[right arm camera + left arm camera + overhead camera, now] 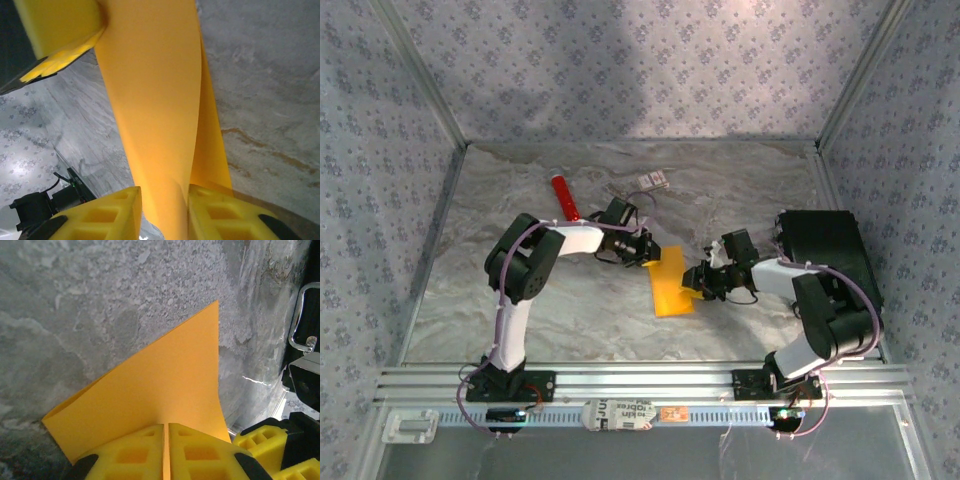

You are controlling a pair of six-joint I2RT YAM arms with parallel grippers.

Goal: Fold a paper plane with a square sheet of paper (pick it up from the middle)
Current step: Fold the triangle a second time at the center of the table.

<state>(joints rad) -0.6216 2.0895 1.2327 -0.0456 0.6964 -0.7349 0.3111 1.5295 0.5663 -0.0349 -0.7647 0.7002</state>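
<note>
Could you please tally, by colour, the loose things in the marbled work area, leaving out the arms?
Orange-yellow folded paper sheet: 1
Red cylindrical tube: 1
Small white card: 1
Black box: 1
Total: 4

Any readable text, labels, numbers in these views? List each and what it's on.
White roll on the near rail: dark print, too blurred to read.
Orange tag beside it: marks too small to read.
White card at the back: print too small.
Sheet of paper: plain, no text.
</note>
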